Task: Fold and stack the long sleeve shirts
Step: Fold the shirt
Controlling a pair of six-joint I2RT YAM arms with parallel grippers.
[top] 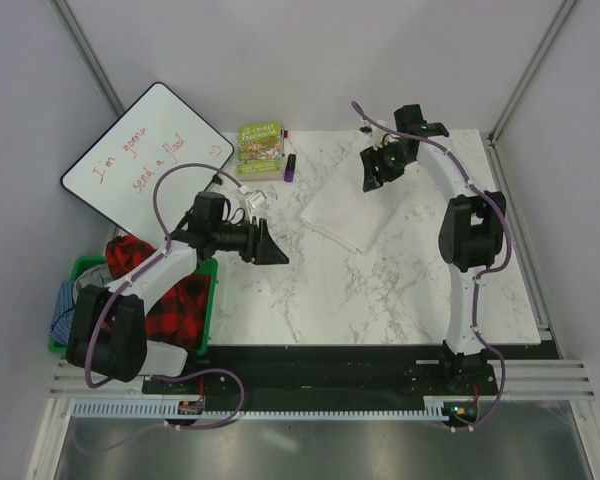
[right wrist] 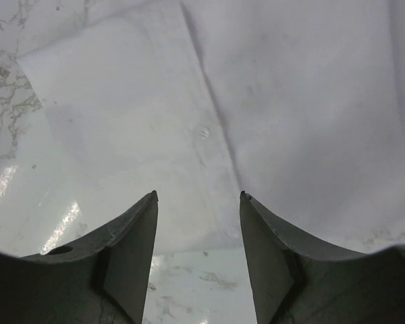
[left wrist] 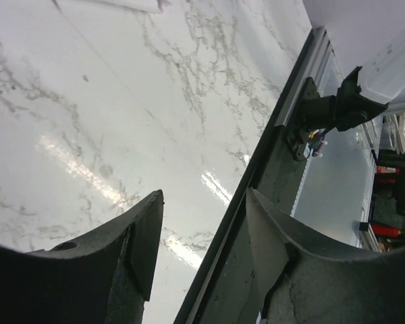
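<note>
A white long sleeve shirt [top: 348,207] lies folded into a flat rectangle on the marble table, right of centre. My right gripper [top: 376,168] hovers over its far edge, open. In the right wrist view the white shirt [right wrist: 270,94] fills the upper part, with a button line down its middle, and nothing sits between the fingers of the right gripper [right wrist: 197,197]. My left gripper [top: 272,247] stands open over bare marble, left of the shirt. The left wrist view shows that gripper [left wrist: 204,196] empty, with a corner of the shirt [left wrist: 125,4] at the top edge.
A green bin [top: 80,272] at the table's left holds red plaid cloth [top: 176,301] and blue checked cloth [top: 64,305]. A whiteboard [top: 140,160], a green book [top: 261,146] and a purple marker [top: 290,168] lie at the back left. The table's black edge rail [left wrist: 256,169] runs near my left gripper.
</note>
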